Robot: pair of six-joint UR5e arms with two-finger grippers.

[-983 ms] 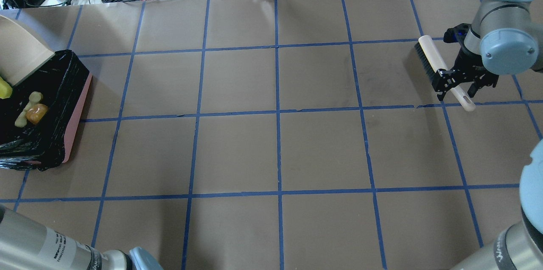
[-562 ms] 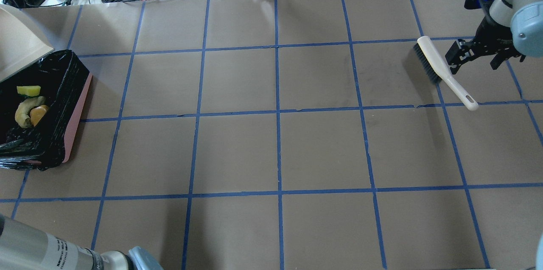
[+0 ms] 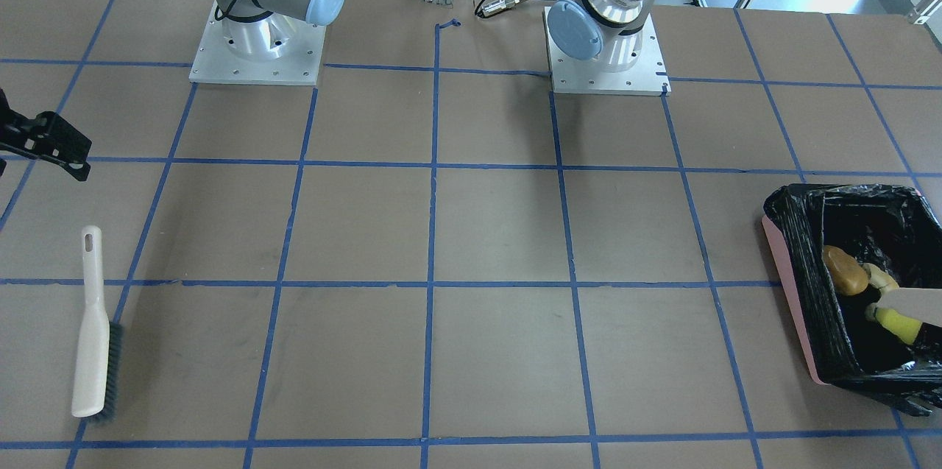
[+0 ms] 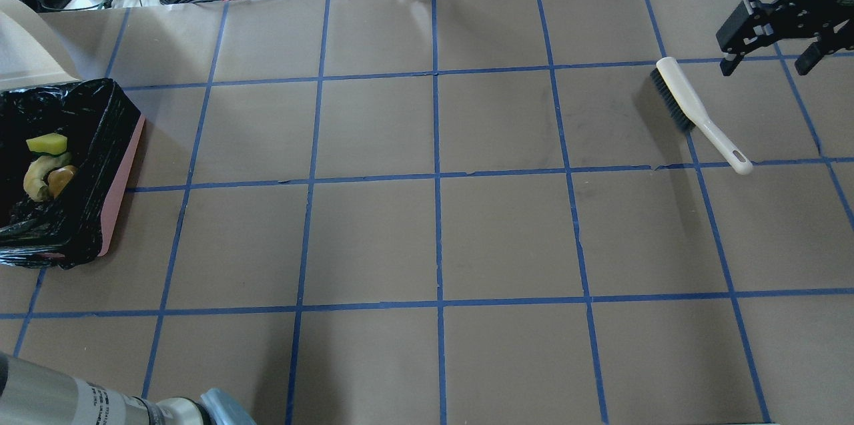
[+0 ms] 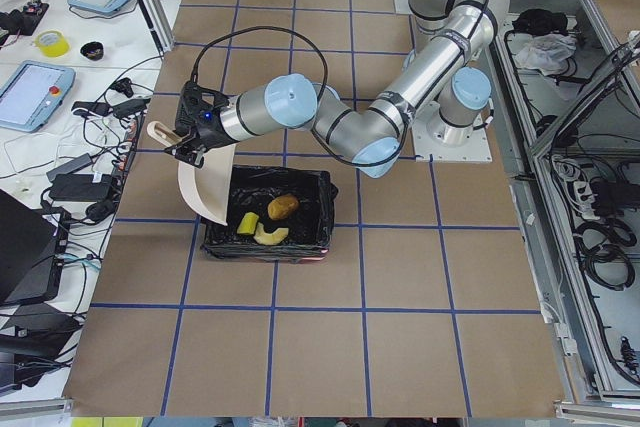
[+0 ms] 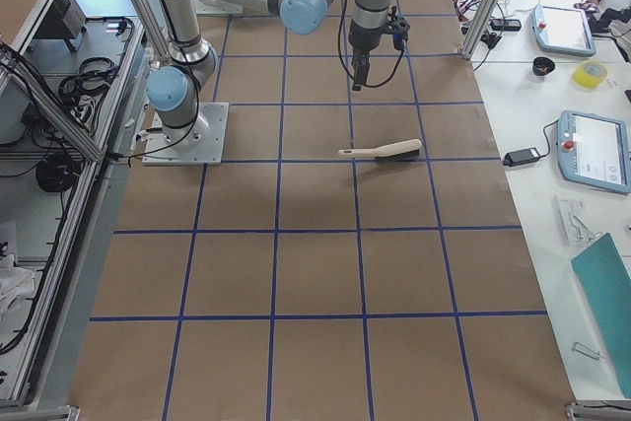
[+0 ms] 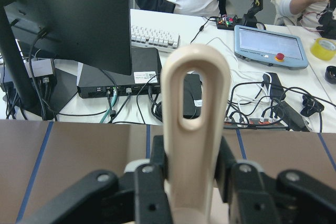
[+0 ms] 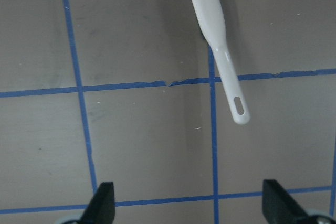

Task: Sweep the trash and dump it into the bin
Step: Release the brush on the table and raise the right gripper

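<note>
All three bits of trash [image 4: 40, 175] lie inside the bin [image 4: 123, 171], just past the low lip of the dustpan [image 5: 205, 187], which the left claw [image 7: 191, 182] grips by its handle, tipped up over the bin's edge. The right claw [image 4: 766, 65] hangs wide open far from the bin, the brush [image 4: 694, 111] flat on the counter [image 4: 440, 231] near it. I think the dumping is done, and the left claw is the one near the bin.

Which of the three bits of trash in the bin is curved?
The tan croissant-shaped piece; the yellow wedge is blocky and the golden-brown lump is oval.
</note>
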